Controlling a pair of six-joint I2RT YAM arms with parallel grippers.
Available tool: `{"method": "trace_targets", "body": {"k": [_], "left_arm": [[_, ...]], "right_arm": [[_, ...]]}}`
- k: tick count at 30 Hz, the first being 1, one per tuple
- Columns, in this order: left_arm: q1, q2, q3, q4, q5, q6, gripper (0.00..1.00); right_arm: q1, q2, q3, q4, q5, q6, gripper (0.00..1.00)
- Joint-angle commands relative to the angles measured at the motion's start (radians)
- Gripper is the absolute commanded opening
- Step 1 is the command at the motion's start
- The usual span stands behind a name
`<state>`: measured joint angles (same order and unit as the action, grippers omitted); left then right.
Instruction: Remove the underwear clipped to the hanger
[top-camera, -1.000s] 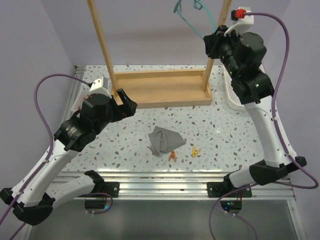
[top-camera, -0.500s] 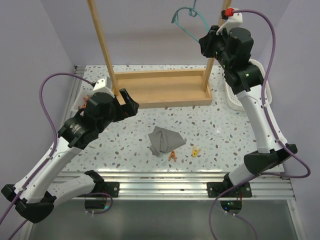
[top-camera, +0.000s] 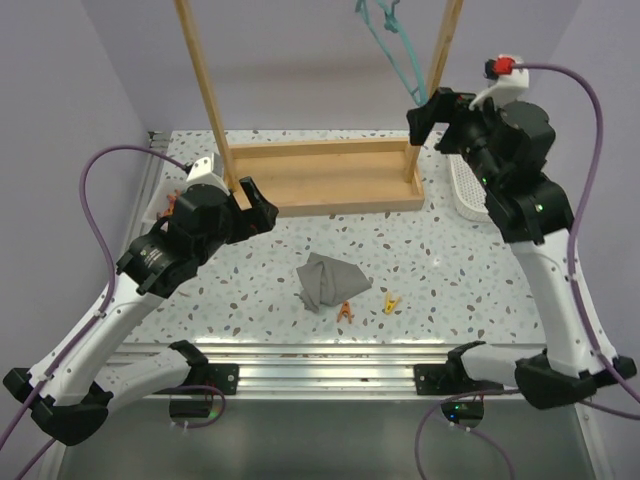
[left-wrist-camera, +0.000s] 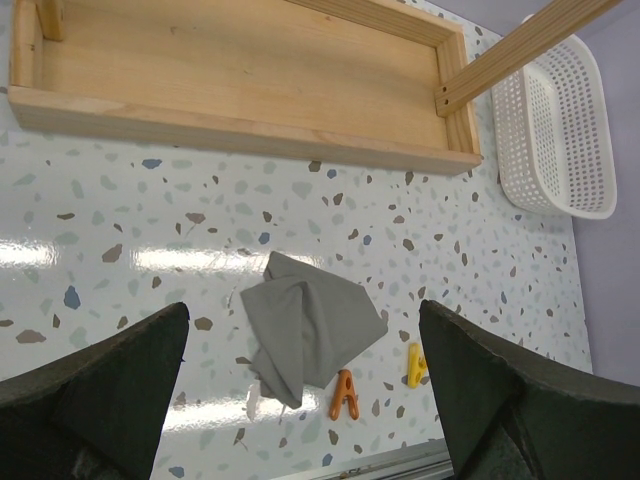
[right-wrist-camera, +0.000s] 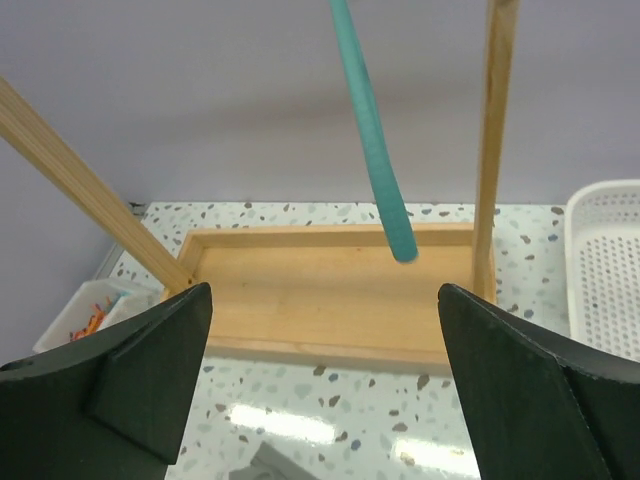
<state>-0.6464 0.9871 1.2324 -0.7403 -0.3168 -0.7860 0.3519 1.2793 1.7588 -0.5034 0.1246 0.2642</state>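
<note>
The right gripper (top-camera: 428, 112) is raised beside the right post (right-wrist-camera: 495, 150) of the wooden frame, its fingers (right-wrist-camera: 150, 385) spread wide and holding nothing. In its wrist view the teal hanger (right-wrist-camera: 366, 125) slants down ahead of it, between the two fingers and touching neither, and its blunt end shows against the frame's tray (right-wrist-camera: 330, 295). The left gripper (top-camera: 250, 205) hovers over the table (top-camera: 450, 250) by the tray's front left corner, also spread wide, with nothing between its own fingers (left-wrist-camera: 100, 390). Below it in its wrist view the grey underwear (left-wrist-camera: 312, 325) lies crumpled on the table, in front of the tray and well apart from the hanger. An orange clip (left-wrist-camera: 343, 395) lies at the cloth's near edge, touching it or nearly so, and a yellow clip (left-wrist-camera: 414, 365) lies just to the right, apart from the cloth. The tray is a shallow wooden box with the frame's two posts rising from its ends and bare wood showing inside. To its right stands a white basket (left-wrist-camera: 555, 130), only its perforated floor showing inside; in the top view the right arm hides part of it. At the table's left edge a small white bin (right-wrist-camera: 85, 310) holds orange clips, the rest of its contents too small to tell
</note>
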Motion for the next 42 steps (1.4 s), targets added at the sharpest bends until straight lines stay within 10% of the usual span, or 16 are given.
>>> {"method": "trace_targets", "body": {"k": [1,13,19,35,42], "left_arm": [[0.001,-0.002,0.013,0.058,0.004,-0.013,1.00],[0.001,0.044,-0.099,0.128,0.085,-0.062,1.00],[-0.002,0.055,-0.088,0.121,0.082,-0.075,1.00],[-0.001,-0.016,-0.131,0.052,0.039,-0.111,1.00],[-0.002,-0.044,-0.137,0.036,0.016,-0.113,1.00]], "right_arm": [[-0.004,-0.186,-0.184,-0.115,0.046,0.038,0.98],[0.138,-0.330,-0.832,-0.198,-0.195,0.187,0.99],[0.422,0.003,-0.750,-0.149,-0.013,0.207,0.99],[0.550,0.580,-0.444,-0.102,0.050,0.282,0.90],[0.549,0.631,-0.441,-0.132,0.069,0.314,0.51]]}}
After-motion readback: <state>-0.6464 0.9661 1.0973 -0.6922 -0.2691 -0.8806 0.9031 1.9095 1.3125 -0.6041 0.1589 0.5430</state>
